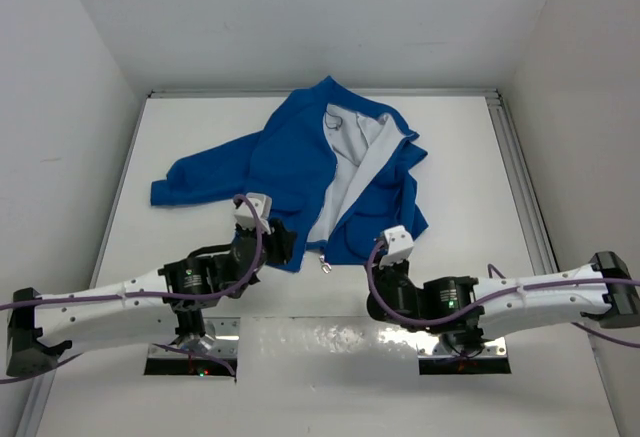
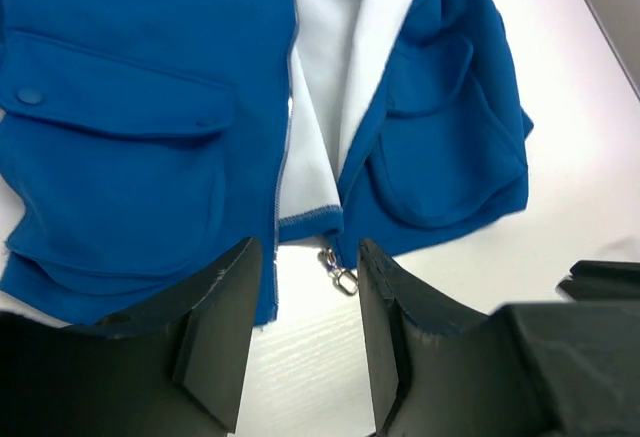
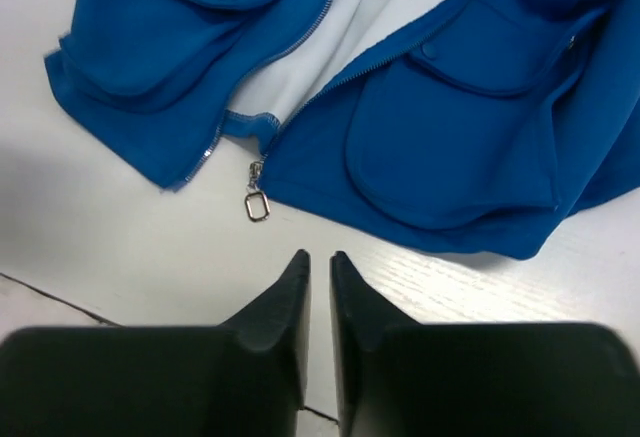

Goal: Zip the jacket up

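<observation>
The bright blue jacket (image 1: 290, 162) lies on the white table with its front open and the white lining (image 1: 355, 157) showing. The metal zipper pull (image 1: 326, 267) hangs at the bottom hem, on the right front panel. My left gripper (image 1: 285, 247) is open at the hem. In the left wrist view its jaws (image 2: 307, 247) stand about a third open, the pull (image 2: 340, 275) lies just beyond them, and the left finger (image 2: 225, 297) overlaps the left panel's edge. My right gripper (image 1: 392, 254) is shut and empty, just short of the hem (image 3: 319, 257). The pull (image 3: 257, 202) lies ahead to its left.
A metal rail (image 1: 520, 187) runs along the table's right edge. White walls close in the table on three sides. Metal base plates (image 1: 190, 357) sit at the near edge. The jacket's sleeve (image 1: 190, 182) stretches out to the left.
</observation>
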`<action>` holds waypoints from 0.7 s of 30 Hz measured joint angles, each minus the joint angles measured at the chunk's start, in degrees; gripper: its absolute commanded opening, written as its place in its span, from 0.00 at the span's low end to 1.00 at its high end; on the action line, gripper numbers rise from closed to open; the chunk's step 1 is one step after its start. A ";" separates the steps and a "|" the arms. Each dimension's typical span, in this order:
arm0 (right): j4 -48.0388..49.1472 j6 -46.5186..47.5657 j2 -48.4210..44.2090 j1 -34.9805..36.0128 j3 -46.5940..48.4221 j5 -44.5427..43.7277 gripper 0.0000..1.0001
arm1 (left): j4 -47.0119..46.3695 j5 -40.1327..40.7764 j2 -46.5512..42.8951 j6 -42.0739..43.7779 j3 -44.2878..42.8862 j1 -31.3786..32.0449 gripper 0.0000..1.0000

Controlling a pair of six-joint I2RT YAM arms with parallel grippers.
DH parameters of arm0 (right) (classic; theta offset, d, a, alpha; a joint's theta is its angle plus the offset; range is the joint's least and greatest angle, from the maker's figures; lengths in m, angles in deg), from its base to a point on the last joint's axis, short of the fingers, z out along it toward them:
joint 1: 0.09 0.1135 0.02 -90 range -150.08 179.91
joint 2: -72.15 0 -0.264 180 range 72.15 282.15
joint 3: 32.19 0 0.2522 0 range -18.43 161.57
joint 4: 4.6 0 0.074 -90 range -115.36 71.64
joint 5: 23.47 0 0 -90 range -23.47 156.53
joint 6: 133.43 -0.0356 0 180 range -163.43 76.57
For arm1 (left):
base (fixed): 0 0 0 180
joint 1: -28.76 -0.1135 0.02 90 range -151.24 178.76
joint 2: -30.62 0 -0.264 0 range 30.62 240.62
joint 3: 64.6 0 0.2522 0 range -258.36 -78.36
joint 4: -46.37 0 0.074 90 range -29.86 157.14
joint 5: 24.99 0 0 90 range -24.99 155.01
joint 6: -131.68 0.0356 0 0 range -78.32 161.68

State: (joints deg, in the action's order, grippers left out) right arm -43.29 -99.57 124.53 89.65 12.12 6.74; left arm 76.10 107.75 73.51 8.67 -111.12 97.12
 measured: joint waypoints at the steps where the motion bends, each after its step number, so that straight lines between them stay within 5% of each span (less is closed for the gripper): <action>1: -0.09 -0.52 -0.96 0.00 -0.42 0.00 0.07 | -0.13 -0.55 0.07 0.02 0.31 0.00 0.39; 3: -0.07 -1.79 -2.14 0.00 -1.03 -0.20 0.05 | 0.11 -1.42 0.70 -0.04 0.57 0.00 0.34; 7: -0.55 -3.56 -2.05 0.00 -1.70 -0.02 0.06 | 0.85 -1.92 3.28 -0.74 0.66 0.00 0.00; 15: -0.17 -4.72 1.31 0.00 -1.75 1.33 0.13 | 6.43 -1.81 9.25 -4.42 1.03 0.00 0.01; 21: 5.14 -3.50 1.40 0.00 -4.09 2.64 0.00 | 8.35 -1.84 12.79 -6.32 1.49 0.00 0.22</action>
State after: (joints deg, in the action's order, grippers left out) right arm -38.15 -103.06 125.93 89.65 8.03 9.39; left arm 84.45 105.92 86.30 2.35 -109.63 97.12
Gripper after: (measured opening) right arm 0.009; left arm 0.180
